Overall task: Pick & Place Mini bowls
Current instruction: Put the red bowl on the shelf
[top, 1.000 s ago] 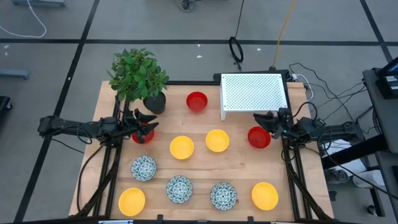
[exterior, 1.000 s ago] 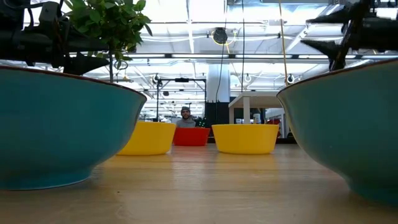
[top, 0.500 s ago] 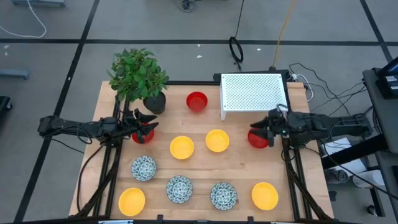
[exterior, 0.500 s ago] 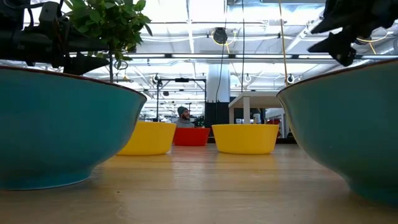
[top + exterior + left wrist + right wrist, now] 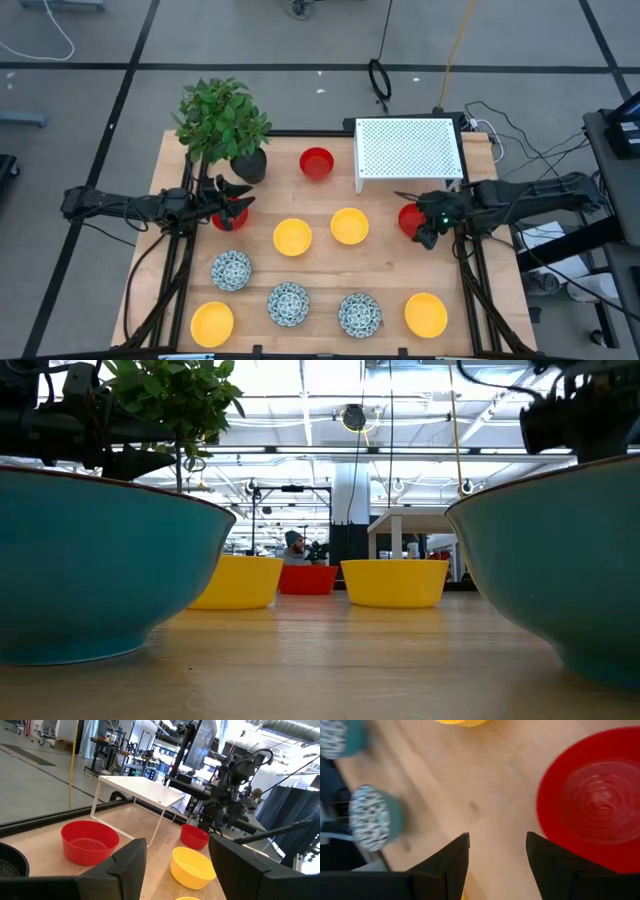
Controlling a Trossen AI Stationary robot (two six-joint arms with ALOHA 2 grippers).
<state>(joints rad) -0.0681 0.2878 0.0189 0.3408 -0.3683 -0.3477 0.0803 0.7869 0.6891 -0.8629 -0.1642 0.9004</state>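
Several mini bowls stand on their bases on the wooden table point(image 5: 160, 250): red ones point(image 5: 316, 162), yellow ones point(image 5: 292, 237) and patterned ones point(image 5: 288, 303). My right gripper point(image 5: 426, 230) is open and points down at the bare wood just to the near right of a red bowl point(image 5: 407, 217); in the right wrist view point(image 5: 497, 865) that red bowl point(image 5: 595, 805) lies beside the fingers, apart from them. My left gripper point(image 5: 238, 198) waits open above another red bowl point(image 5: 228, 216) by the plant pot.
A leafy plant in a dark pot point(image 5: 248, 163) stands at the far left. A white perforated rack point(image 5: 408, 148) stands at the far right, just beyond the right gripper. Bare wood lies between the rows of bowls. A person sits far behind the table point(image 5: 293, 545).
My right gripper has moved from beside the rack toward the table's near edge, along the right side of the red bowl, and has tipped from level to pointing down. The bowls have stayed in place.
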